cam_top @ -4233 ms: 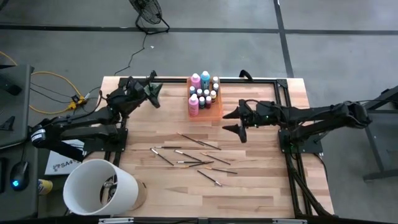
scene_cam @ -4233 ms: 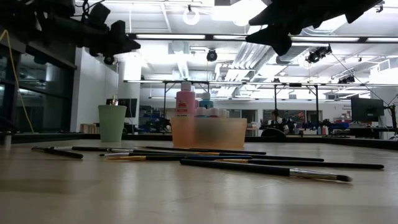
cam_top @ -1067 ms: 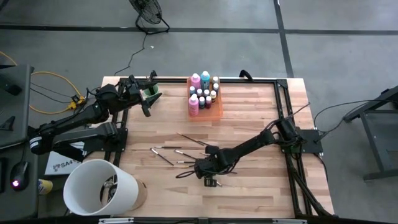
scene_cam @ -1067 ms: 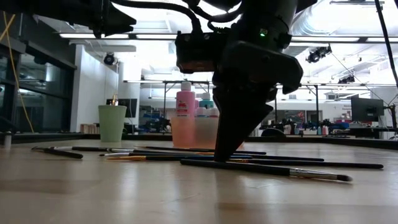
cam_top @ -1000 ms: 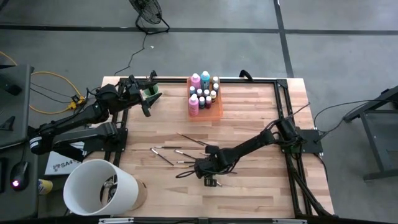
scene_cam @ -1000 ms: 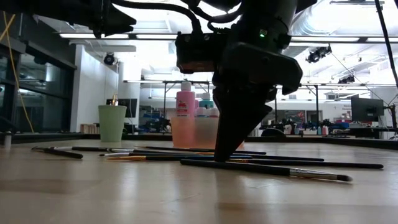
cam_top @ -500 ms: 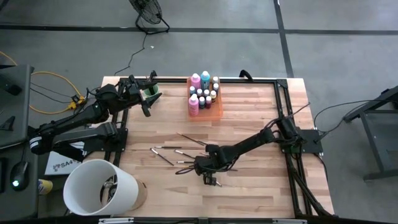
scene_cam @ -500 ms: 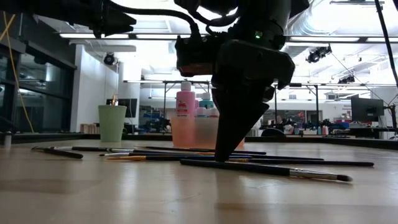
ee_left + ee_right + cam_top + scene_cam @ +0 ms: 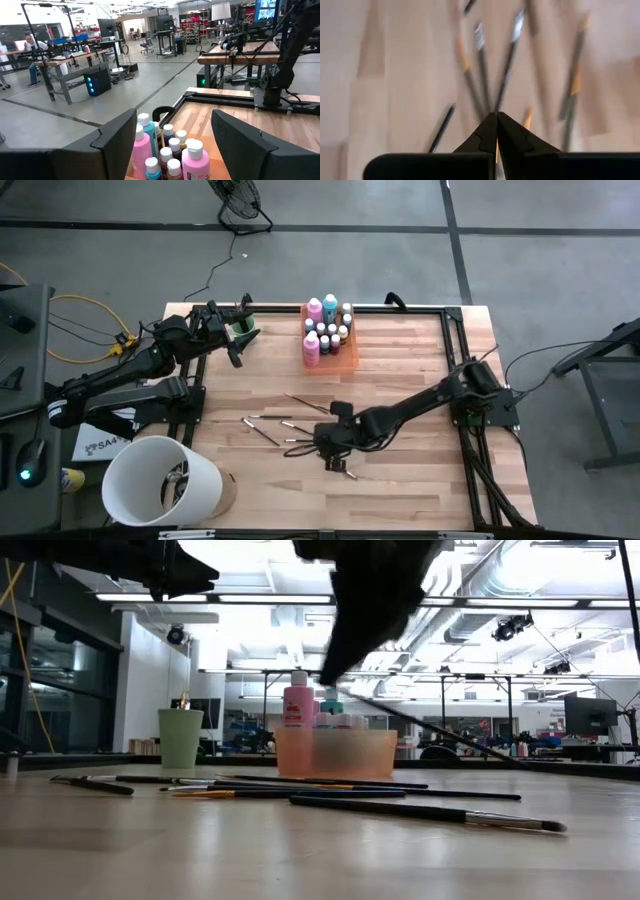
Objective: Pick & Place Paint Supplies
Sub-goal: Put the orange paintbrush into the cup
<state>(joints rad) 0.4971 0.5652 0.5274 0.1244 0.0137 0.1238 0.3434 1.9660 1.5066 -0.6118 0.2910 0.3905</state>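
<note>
Several thin dark brushes [image 9: 290,420] lie flat on the wooden table, in the middle toward its near side. My right gripper [image 9: 336,454] hangs above them, shut on one brush [image 9: 430,728], which slants in the air. Pink, teal and tiny pale-capped bottles [image 9: 322,325] stand upright in the orange tray [image 9: 346,361] at the far middle. My left gripper [image 9: 240,332] waits open and level at the far left, beside the mint-green cup [image 9: 180,738]. In its wrist view the bottles [image 9: 170,150] show ahead, between its fingers. My right gripper pinches the thin dark brush between its two fingertips [image 9: 490,125], close to one end of the handle [image 9: 345,696]. The fingers come from above, slanting down. The brush hangs tilted below them, its free end [image 9: 508,760] lower, and looks clear of the table.
A big white bucket [image 9: 160,480] stands off the table's near left corner. A dark metal frame [image 9: 455,320] runs along the far and right edges. Bare wood lies near the front edge [image 9: 400,500].
My right gripper has risen off the table and tipped a little. The brush it holds lay flat among the others; now its held end is lifted and it slants in the air. The other brushes have stayed where they were.
</note>
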